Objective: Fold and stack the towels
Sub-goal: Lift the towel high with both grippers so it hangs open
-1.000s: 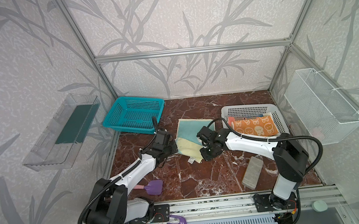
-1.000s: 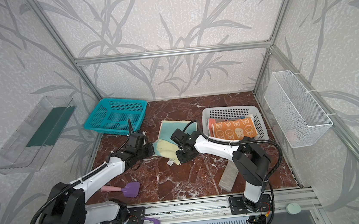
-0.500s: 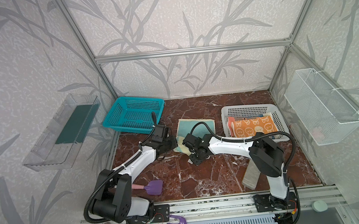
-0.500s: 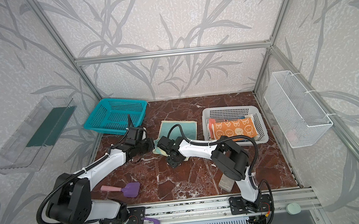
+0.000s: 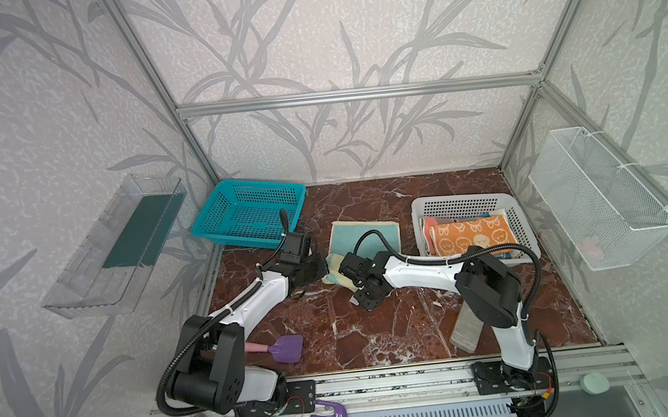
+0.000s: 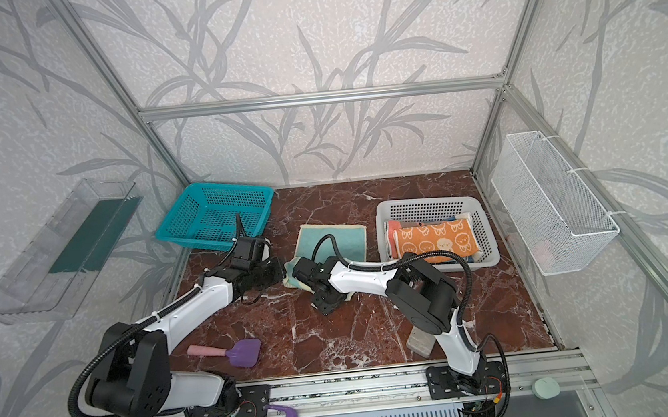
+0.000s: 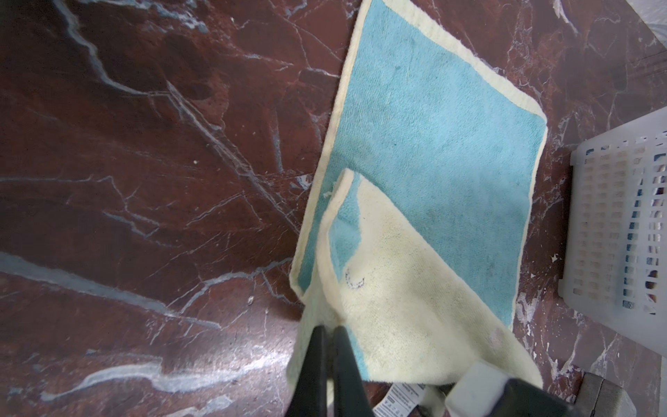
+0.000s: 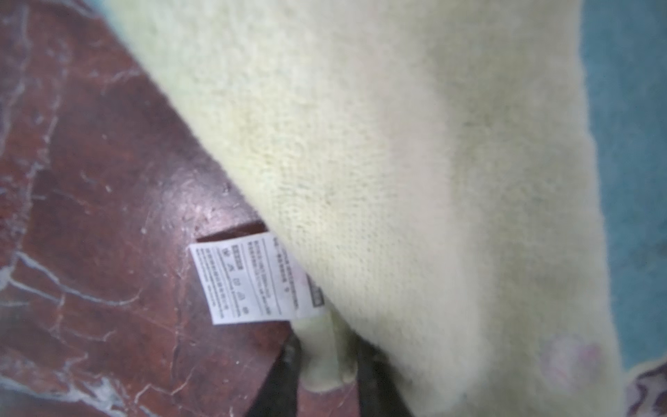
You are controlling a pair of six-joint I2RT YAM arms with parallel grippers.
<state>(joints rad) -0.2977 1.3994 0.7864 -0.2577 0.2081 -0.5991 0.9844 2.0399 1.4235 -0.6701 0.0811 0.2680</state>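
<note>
The yellow and teal towel (image 5: 362, 236) lay on the dark red marble table (image 5: 377, 330), between the turquoise basket (image 5: 263, 181) and the white basket (image 5: 469, 202). Its far part was flat with the teal side up, and its near edge was turned over so that the yellow side showed. The orange towel (image 5: 471, 240) lay folded in the white basket. The left gripper (image 7: 329, 332) pinched the near left corner of the yellow and teal towel, its fingers pressed together on the cloth, and the right gripper (image 8: 325, 346) was closing on a small fold of the yellow edge beside the white care label (image 8: 249, 278).
</note>
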